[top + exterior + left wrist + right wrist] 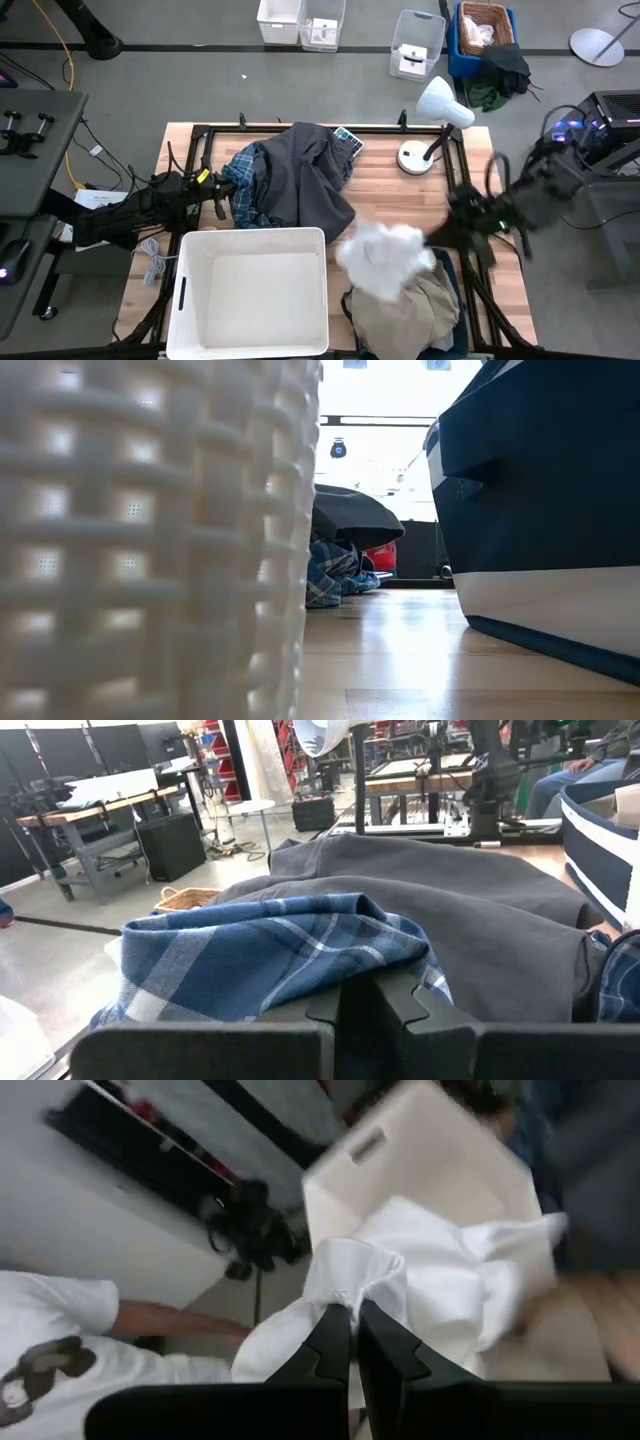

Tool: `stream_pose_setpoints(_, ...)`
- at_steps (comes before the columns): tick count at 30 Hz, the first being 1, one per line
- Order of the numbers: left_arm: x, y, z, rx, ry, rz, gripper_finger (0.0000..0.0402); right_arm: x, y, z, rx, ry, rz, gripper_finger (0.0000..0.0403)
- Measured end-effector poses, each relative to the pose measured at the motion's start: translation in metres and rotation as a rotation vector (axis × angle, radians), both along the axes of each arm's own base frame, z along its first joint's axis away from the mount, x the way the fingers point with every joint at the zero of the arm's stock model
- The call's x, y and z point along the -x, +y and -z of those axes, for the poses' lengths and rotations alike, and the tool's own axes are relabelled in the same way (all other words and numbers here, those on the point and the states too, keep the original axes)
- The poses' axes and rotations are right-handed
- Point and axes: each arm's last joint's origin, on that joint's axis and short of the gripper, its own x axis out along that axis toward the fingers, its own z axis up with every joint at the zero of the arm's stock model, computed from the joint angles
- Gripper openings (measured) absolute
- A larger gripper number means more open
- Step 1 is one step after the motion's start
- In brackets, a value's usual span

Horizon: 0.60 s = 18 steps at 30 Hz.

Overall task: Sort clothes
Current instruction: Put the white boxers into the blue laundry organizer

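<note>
Wood table (500, 300): right pincer (354, 1312) pinching white garment (388, 258).

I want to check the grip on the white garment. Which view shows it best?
The right wrist view: the right gripper is shut on the white garment. The high view shows it blurred. The low and left wrist views miss it.

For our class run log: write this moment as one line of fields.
task: sort clothes | right hand: shut on white garment, lifted beside white basket | left hand: shut at plaid shirt | khaki garment: in navy bin
</note>
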Motion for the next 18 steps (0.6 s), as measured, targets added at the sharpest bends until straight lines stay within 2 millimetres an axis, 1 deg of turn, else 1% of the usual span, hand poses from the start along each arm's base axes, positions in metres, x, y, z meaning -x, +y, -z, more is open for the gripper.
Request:
stream_pose_setpoints(2,0.0,0.0,0.0,0.0,0.0,0.0,0.0014,0.01,0.012,0.008,-0.033,0.084,0.044,0.0)
stream_pose_setpoints(4,0.0,0.0,0.0,0.0,0.0,0.0,0.0014,0.02,0.019,0.02,-0.053,0.193,0.098,0.0)
stream_pose_setpoints(7,0.0,0.0,0.0,0.0,0.0,0.0,0.0014,0.025,0.029,0.043,-0.017,0.372,0.172,0.0)
stream_pose_setpoints(10,0.0,0.0,0.0,0.0,0.0,0.0,0.0014,0.018,0.038,0.069,0.036,0.507,0.232,0.0)
stream_pose_setpoints(12,0.0,0.0,0.0,0.0,0.0,0.0,0.0014,0.01,0.042,0.089,0.059,0.584,0.252,0.0)
stream_pose_setpoints(15,0.0,0.0,0.0,0.0,0.0,0.0,0.0014,-0.007,0.054,0.132,0.04,0.705,0.231,0.0)
stream_pose_setpoints(18,0.0,0.0,0.0,0.0,0.0,0.0,0.0014,-0.023,0.065,0.179,-0.058,0.751,0.162,0.0)
